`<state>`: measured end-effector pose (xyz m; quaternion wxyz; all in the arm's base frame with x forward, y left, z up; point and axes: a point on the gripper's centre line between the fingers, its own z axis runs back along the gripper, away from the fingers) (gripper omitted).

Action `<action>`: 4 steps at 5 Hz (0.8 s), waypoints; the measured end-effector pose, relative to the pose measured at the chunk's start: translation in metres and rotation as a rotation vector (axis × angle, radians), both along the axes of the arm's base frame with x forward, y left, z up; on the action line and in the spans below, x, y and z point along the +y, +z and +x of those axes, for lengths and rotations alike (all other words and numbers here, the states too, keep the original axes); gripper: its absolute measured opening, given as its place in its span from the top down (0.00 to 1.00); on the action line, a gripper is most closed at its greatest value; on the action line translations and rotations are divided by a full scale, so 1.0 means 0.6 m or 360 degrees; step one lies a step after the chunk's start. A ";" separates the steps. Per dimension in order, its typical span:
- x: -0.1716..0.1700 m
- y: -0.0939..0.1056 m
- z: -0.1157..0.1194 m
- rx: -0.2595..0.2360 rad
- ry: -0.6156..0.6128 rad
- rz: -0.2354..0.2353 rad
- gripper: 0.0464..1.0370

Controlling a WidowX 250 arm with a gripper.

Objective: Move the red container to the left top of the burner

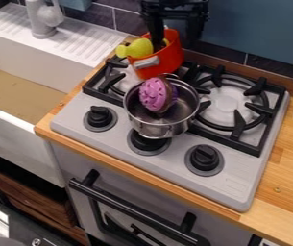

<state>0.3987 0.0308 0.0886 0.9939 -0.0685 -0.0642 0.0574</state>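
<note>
Fingers (155, 31) stand apart at the red container's (166, 61) rim, the stove's (235, 193) faint markings unreadable.

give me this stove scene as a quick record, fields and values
container: red pot with grey handle, at the stove's back left
inside it: yellow-green toy
gripper: black two-finger gripper, at the red pot's top
grasp: cannot tell
in front: shiny metal pot, purple and brown toy in it
stove: grey top, black grates, three black knobs
picture left: white sink
</note>
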 end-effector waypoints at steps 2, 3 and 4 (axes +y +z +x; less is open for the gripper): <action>-0.007 -0.006 -0.001 -0.0005 -0.0004 -0.0016 0.36; -0.010 -0.011 -0.003 0.0002 -0.0008 -0.0018 0.66; -0.011 -0.017 -0.001 -0.0026 -0.0021 -0.0012 0.88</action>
